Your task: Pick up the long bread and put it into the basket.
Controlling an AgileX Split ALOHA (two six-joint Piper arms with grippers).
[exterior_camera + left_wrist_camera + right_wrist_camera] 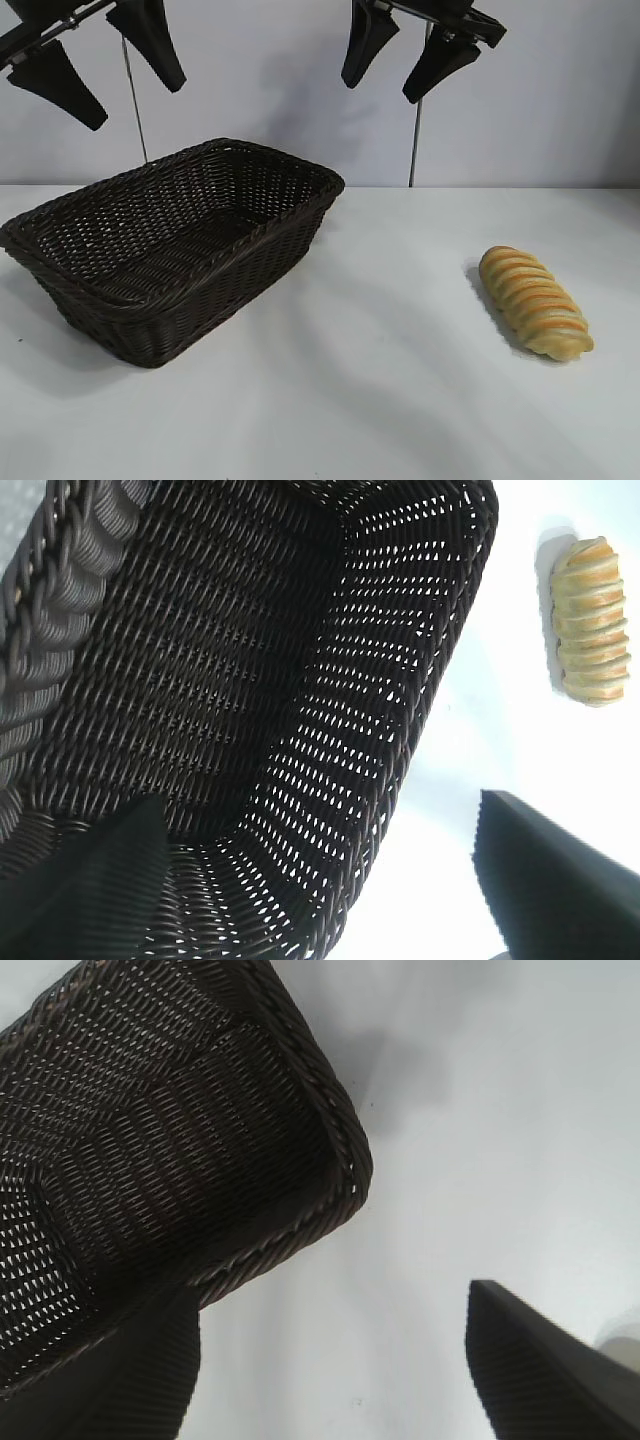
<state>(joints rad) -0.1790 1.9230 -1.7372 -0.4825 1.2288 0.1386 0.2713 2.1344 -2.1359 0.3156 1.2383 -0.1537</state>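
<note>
starting the approach step, i hold the right gripper and left gripper raised, jaws wide and empty, with the long bread on the table well below and outboard of the right gripper, apart from the basket, so next i judge a descent over the loaf.

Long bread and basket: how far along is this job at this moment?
Nothing looks done yet. The long bread lies on the white table, apart from the basket, which holds nothing. In hand: nothing; the left gripper hangs open above the basket and the right gripper hangs open over the table, both high. Left: reach the bread, grasp it, carry it over and set it inside.
</note>
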